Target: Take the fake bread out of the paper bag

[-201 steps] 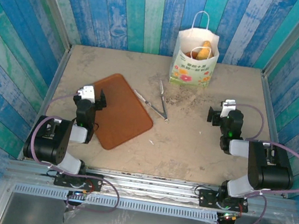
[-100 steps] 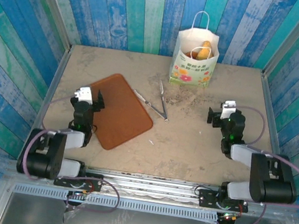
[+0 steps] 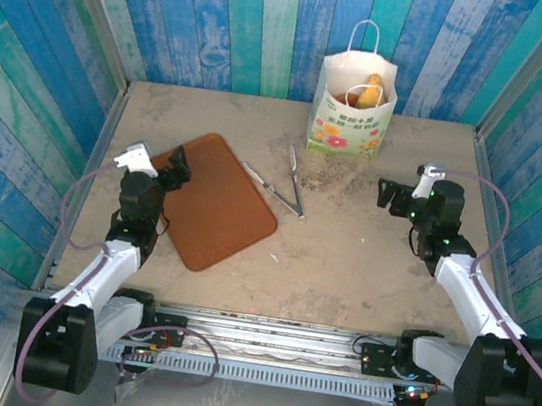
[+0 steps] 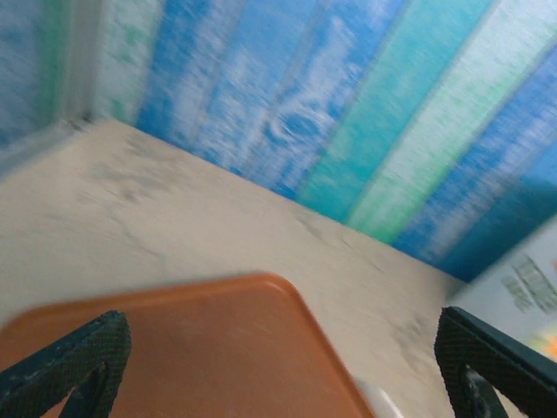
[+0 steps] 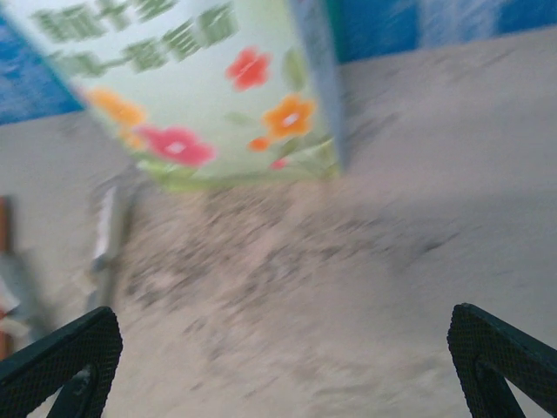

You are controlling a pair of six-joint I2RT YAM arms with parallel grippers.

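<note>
Top external view: the bread (image 3: 364, 93) is sitting inside the bag (image 3: 352, 114), with golden pieces showing through the open mouth. The bag is standing upright at the far edge of the table (image 3: 343, 264), close to the plank wall (image 3: 276, 22). Near its front-left corner, tongs (image 3: 291, 191) are lying on the table; further left, a tray (image 3: 213, 200) is lying flat. The right gripper (image 3: 389, 192) is hovering to the right of the bag and nearer the arms, apart from it, jaws spread wide and holding nothing — its wrist view is facing the bag's printed side, blurred. The left gripper (image 3: 173, 165) is hanging over the tray's left edge, jaws likewise wide and empty.
</note>
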